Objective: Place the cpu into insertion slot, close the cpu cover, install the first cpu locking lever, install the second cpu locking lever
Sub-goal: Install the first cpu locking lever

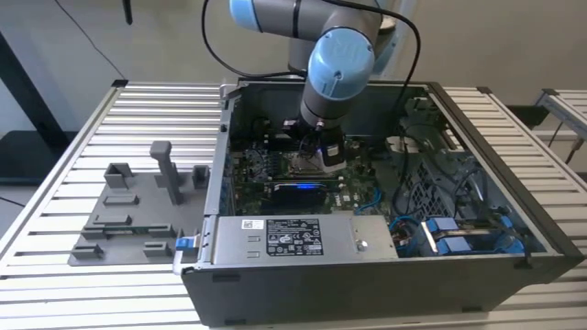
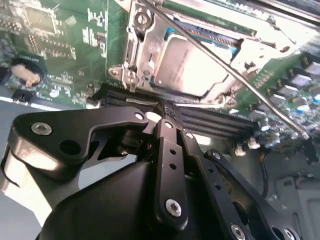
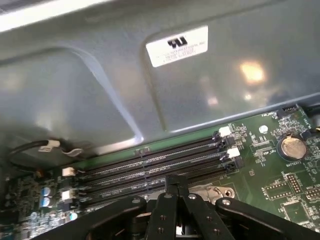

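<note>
Operator: Location of the cpu (image 2: 192,67)?
Technician: Flat, pale grey square, seated in the insertion slot (image 2: 134,55) with its stamped silver rim; a thin wire locking lever (image 2: 260,97) crosses it diagonally.
Operator: Gripper (image 2: 164,111) state?
Technician: Matte black fingers pressed together, nothing visibly pinched; tips partly hidden.

Square insertion slot (image 2: 134,47): bare silver metal rim, satin with bright glints. Thin grey-tan cpu (image 2: 192,67) seated in the slot: dull metal lid, smooth. Thin wire locking lever (image 2: 235,76) crossing the slot: polished metal rod. Green circuit board (image 2: 75,30) around the slot: glossy. Long black memory sockets (image 3: 150,162) just beside the slot: matt plastic. Black gripper (image 2: 162,107) near the slot: smooth semi-gloss links, silver screw heads. Grey case wall (image 3: 100,75) farther from the slot: painted sheet metal, soft sheen, white paper label (image 3: 176,46).
</note>
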Controlling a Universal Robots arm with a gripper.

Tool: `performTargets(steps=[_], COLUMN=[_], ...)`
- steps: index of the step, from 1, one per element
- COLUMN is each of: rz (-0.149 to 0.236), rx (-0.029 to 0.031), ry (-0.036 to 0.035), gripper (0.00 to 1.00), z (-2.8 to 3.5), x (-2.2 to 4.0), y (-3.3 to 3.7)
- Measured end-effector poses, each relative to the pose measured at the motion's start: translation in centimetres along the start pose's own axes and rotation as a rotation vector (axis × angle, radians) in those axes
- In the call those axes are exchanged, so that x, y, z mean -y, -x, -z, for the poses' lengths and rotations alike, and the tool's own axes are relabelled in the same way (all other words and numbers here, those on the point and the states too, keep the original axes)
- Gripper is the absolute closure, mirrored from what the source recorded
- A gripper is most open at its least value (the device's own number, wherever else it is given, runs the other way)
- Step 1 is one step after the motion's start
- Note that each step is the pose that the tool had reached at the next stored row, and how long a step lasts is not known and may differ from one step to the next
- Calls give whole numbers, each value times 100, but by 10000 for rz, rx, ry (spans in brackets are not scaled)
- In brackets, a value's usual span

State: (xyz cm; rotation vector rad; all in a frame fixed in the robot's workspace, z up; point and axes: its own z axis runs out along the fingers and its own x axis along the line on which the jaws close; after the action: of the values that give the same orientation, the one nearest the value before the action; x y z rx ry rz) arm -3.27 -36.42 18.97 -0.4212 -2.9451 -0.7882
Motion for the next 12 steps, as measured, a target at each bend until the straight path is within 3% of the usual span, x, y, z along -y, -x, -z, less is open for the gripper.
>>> performTargets(steps=[6, 12], rz=[-6, -5], rx=[-13, -13], ry=[51, 51], gripper=[89, 89], z=[66, 71], x=[33, 99], y=[-143, -361])
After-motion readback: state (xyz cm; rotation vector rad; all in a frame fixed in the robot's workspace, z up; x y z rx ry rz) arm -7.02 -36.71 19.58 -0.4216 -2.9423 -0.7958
